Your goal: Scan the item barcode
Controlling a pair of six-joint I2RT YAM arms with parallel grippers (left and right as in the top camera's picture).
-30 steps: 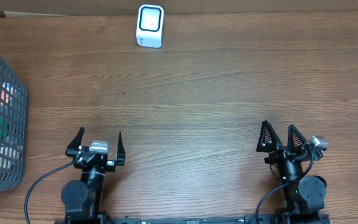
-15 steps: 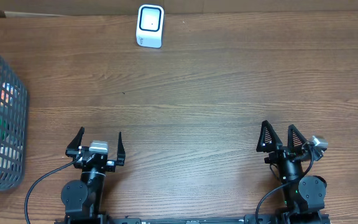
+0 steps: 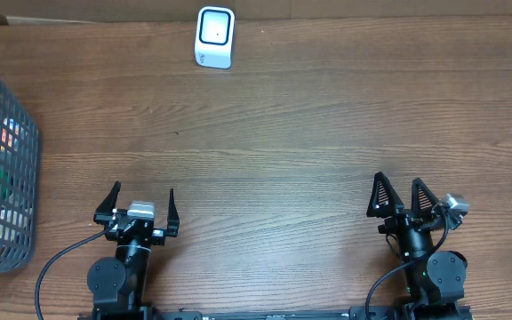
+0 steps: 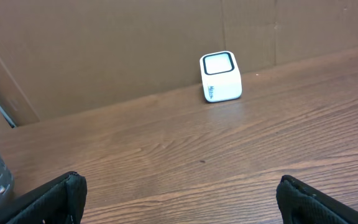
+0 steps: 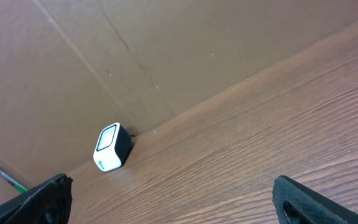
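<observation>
White scanner (image 3: 214, 37) at far edge, grey basket (image 3: 23, 178) at left, left gripper (image 3: 143, 189) spread, right gripper (image 3: 398, 180) spread

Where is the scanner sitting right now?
In the overhead view the white scanner stands at the far edge of the table, left of centre, by the cardboard wall, well ahead of the open left gripper.

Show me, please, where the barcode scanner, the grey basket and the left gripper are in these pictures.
barcode scanner (image 3: 214, 37), overhead view, the middle of its top face.
grey basket (image 3: 22, 178), overhead view, its mesh side wall.
left gripper (image 3: 143, 189), overhead view, midway between the tips of its open jaws.
</observation>
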